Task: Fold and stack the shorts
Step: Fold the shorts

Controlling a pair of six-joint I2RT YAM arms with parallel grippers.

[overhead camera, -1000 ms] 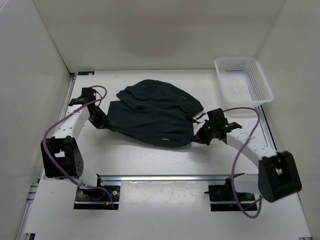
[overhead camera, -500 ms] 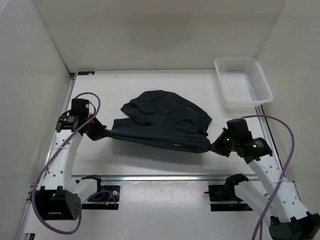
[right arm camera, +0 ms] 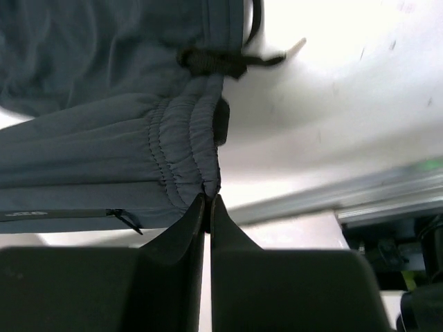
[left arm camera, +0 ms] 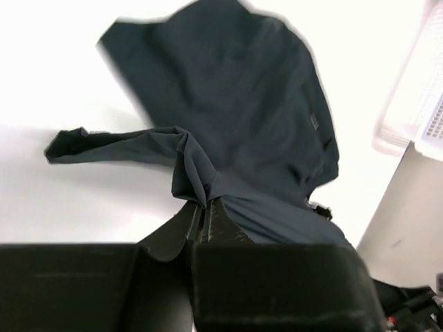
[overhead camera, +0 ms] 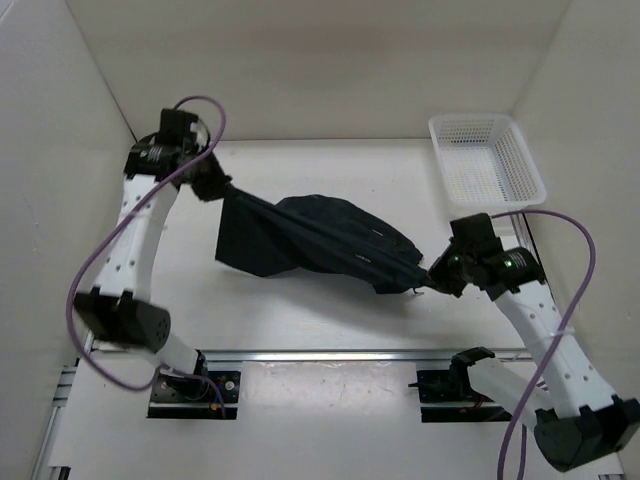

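The shorts are held stretched over the counter, apart from the white mesh basket, on its left-arm side. The left tool is clenched on a bunched edge far from the basket. The right tool is clenched on the gathered waistband nearer it. Even tension is advised, so the cloth is laid flat before folding.

In the top view, the shorts span the centre of the table, stretched between the left gripper at upper left and the right gripper at right of centre — each is clamped on one end. The basket sits at upper right, behind the right gripper and apart from the shorts.
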